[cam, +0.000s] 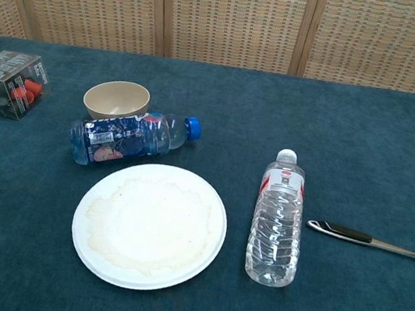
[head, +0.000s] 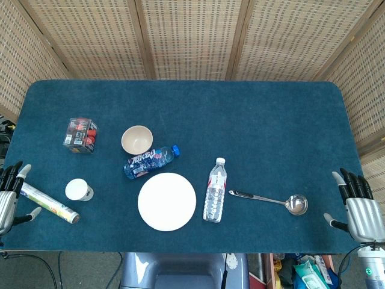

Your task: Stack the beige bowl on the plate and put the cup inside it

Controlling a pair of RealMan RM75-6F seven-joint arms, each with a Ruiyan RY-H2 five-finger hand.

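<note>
Both hands are held open at the table's near corners: left hand [head: 8,195], right hand [head: 358,208]. Bowl [head: 137,139], upright, is set behind plate [head: 166,201]; cup [head: 78,189] stands left, apart.

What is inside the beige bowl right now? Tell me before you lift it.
Nothing shows inside the beige bowl: the head view sees its bare inside down to the bottom. In the chest view its near wall and the blue-capped bottle lying in front hide the bottom.
</note>
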